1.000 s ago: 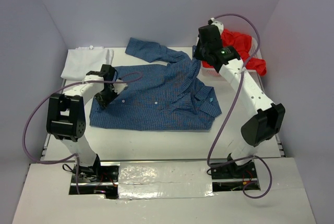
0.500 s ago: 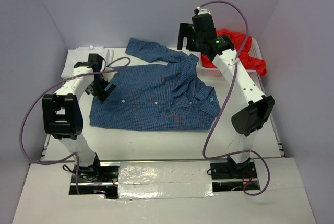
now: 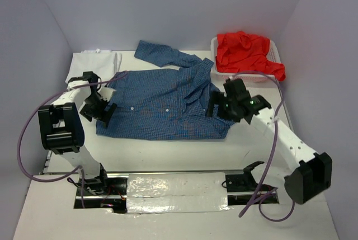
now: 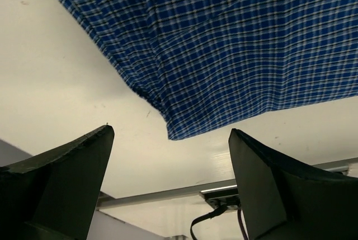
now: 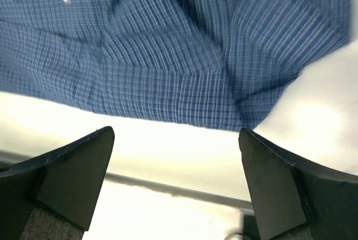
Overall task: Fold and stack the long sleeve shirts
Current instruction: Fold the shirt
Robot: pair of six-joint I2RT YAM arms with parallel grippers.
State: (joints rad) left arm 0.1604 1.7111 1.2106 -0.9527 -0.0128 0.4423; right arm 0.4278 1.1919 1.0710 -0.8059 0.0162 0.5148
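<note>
White tabletop [image 3: 168,150], blue fine-checked cloth shirt [image 3: 168,103] spread flat. My left gripper [image 3: 96,107] and right gripper [image 3: 217,108] gape empty over its near corners. Side fold looks pending: I'd pinch both corners, carry across.

We see a blue fine-checked shirt [image 3: 168,103] between the black left pincer [image 3: 99,112] and right pincer [image 3: 213,107], on a white table [image 3: 168,147]. Beyond the left, white cloth [image 3: 92,66]; beyond the right, red cloth [image 3: 246,52], seemingly in a white basket [image 3: 219,74].
</note>
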